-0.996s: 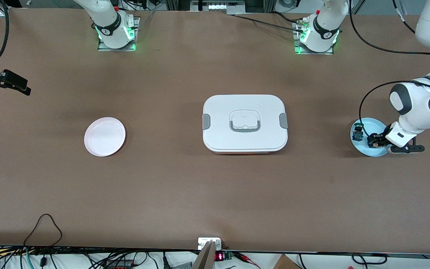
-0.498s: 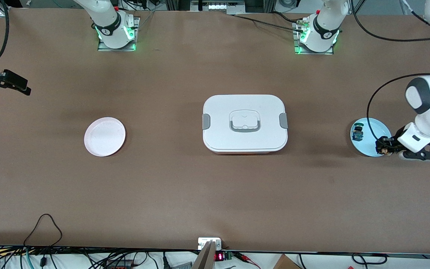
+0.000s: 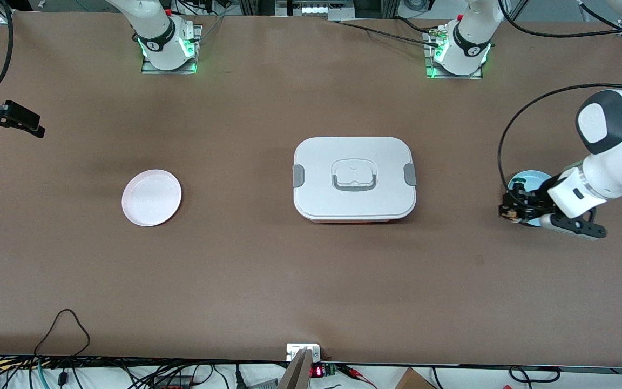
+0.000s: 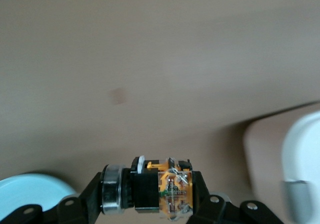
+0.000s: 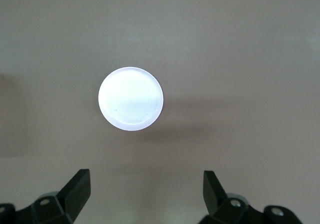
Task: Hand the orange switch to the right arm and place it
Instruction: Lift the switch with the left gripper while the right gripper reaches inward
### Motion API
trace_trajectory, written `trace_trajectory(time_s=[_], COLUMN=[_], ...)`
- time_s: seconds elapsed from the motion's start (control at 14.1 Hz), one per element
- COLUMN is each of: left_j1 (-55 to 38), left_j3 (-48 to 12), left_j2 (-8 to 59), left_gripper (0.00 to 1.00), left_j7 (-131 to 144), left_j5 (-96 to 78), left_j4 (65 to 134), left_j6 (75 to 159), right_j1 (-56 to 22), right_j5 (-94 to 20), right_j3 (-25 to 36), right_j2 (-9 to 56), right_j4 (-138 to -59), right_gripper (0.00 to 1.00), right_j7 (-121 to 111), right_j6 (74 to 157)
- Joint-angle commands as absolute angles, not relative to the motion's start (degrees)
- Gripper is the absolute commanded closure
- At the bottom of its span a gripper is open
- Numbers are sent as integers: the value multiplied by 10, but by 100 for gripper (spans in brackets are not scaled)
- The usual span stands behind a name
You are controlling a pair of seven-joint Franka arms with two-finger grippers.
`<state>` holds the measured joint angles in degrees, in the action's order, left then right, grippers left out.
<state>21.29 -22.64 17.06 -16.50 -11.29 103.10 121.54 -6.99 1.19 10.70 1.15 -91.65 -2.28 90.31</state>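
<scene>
My left gripper is shut on the orange switch and holds it in the air over the edge of the blue saucer that faces the white box. In the left wrist view the switch lies crosswise between the black fingers. It shows a silver ring, a black body and an orange block. A small teal-capped part lies in the saucer, partly hidden by the gripper. My right gripper waits open and empty, high at the right arm's end of the table, with a pink saucer below it.
A white lidded box with grey latches stands mid-table; its corner shows in the left wrist view. The pink saucer lies toward the right arm's end. The blue saucer's rim shows beside the left gripper.
My left gripper rose out of the blue saucer with the orange switch and swung toward the white box. The right arm has not moved.
</scene>
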Motion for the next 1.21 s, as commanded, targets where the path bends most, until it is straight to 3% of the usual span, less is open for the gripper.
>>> trace_trajectory(time_s=[0.0, 0.21, 0.64, 0.78, 1.14], left_j1=[225, 220, 218, 218, 155], left_j3=[-259, -286, -393, -423, -425], left_j2=[165, 172, 209, 213, 213], left_gripper=[85, 85, 86, 88, 90], left_j7=[-258, -426, -615, -708, -915], left_j5=[-232, -415, -544, -653, -793], left_j4=[1019, 1022, 1020, 1021, 1022], left_j6=[1208, 1209, 1174, 1183, 1231], right_j1=[-69, -69, -87, -92, -91], right_j5=[5, 4, -21, -120, -324], right_j3=[107, 107, 106, 108, 108], right_j2=[13, 13, 11, 11, 38], right_j4=[-908, -908, -908, -909, -911], right_gripper=[0, 0, 0, 0, 0], right_j7=[-23, -21, -19, -21, -20], right_j6=[893, 894, 890, 889, 889])
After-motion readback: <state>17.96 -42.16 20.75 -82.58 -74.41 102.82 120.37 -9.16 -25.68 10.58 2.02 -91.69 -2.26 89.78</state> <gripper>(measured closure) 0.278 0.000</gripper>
